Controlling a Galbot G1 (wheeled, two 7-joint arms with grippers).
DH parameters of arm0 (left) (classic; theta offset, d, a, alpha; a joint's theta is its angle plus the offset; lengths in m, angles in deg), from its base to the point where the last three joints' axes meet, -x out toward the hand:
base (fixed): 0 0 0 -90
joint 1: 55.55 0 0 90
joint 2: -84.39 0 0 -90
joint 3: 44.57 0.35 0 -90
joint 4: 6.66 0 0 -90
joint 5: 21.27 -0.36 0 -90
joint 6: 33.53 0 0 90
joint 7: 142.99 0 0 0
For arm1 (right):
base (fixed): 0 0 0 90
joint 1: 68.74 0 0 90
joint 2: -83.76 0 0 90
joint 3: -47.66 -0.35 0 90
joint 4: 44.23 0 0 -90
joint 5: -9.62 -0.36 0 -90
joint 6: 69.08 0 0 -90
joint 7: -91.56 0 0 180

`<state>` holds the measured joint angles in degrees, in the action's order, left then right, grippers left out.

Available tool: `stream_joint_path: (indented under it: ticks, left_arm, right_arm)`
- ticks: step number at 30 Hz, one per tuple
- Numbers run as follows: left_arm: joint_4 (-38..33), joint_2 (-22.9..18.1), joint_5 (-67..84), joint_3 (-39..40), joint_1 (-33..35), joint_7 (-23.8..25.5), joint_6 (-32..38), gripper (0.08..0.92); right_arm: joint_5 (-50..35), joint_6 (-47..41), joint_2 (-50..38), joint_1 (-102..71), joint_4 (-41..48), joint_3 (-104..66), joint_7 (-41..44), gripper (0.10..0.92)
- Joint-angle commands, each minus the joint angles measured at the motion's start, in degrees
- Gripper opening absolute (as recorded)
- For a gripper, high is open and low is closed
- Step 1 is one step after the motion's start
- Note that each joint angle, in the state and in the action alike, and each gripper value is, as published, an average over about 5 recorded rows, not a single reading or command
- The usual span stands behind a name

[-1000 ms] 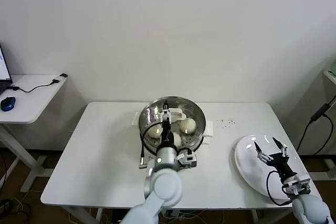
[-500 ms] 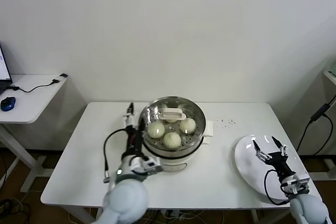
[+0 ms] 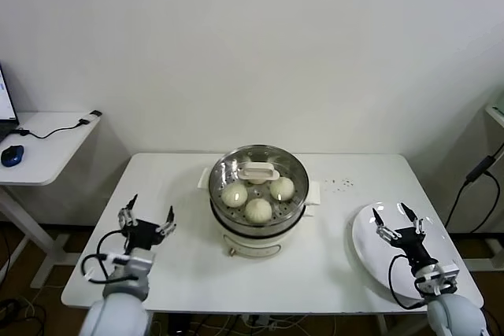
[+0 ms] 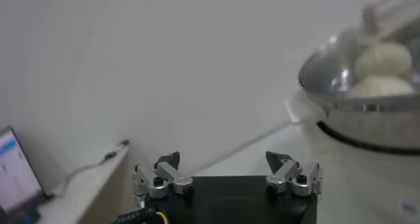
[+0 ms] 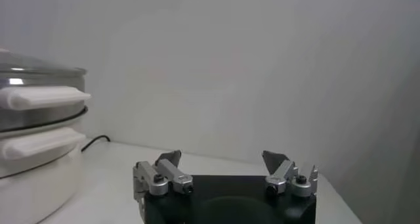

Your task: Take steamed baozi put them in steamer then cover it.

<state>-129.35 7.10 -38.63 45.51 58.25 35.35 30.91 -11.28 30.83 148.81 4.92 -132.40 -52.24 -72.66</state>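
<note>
The steel steamer (image 3: 295,208) stands on its cream-white pot base at the table's middle. The clear glass cover (image 3: 228,169) with its cream handle (image 3: 256,171) lies on top of it. Three baozi (image 3: 257,209) show through the glass; a fourth is hidden. My left gripper (image 3: 146,220) is open and empty over the table's left part, well apart from the steamer. My right gripper (image 3: 396,219) is open and empty above the white plate. The left wrist view shows the covered steamer (image 4: 367,87) far off beyond the left gripper (image 4: 223,161). The right wrist view shows the steamer (image 5: 33,107) beyond the right gripper (image 5: 222,158).
A flat white plate (image 3: 370,249) lies at the table's right front. Small dark crumbs (image 3: 340,183) lie to the right of the steamer. A side table (image 3: 39,151) with a blue mouse (image 3: 11,155) and cable stands at the left.
My left arm has let go of the cover's handle, swung left away from the steamer and come down a little over the table's left front. The cover stays on the steamer. The right gripper barely shifted.
</note>
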Motion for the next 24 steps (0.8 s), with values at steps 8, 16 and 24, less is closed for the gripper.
stream_joint_path:
  ticks: [8,16,24]
  left_arm:
    - [2.29,-6.48,27.13,-14.05,11.71,2.35,28.76,0.823]
    - [0.83,-6.44,26.13,-13.42,11.46,3.64,28.29,0.823]
    - [1.31,-6.85,24.89,-13.55,12.0,3.79,29.02,0.823]
  right_arm:
    - [-0.81,-0.36,1.49,-2.83,-2.2,-1.35,0.79,0.823]
    - [-0.65,-0.11,1.45,-4.09,-2.61,-1.65,0.84,0.823]
    - [-1.08,-0.28,1.39,-5.07,-3.52,-2.06,0.82,0.823]
